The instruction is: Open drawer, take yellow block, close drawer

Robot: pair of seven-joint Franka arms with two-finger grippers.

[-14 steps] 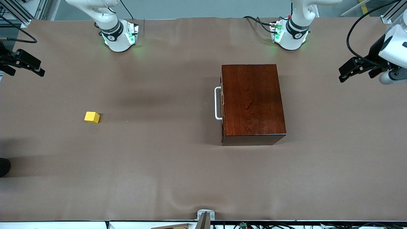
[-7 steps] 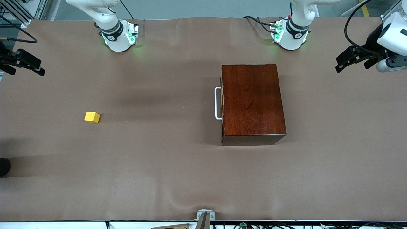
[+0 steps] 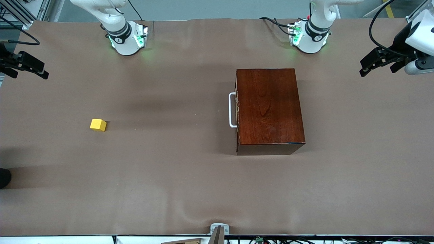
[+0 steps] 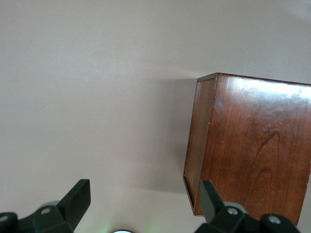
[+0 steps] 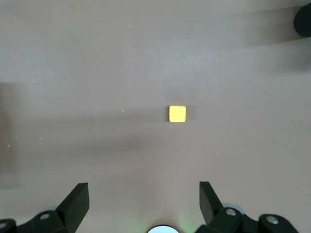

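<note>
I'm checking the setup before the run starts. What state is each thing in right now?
drawer: shut, front flush with the wooden box, white handle untouched.
yellow block: lying on the table toward the right arm's end, outside the drawer, not held.
left hand: open, empty, up over the table's edge at the left arm's end.
right hand: open, empty, up over the table's edge at the right arm's end.

block toward right arm's end; drawer shut
</note>
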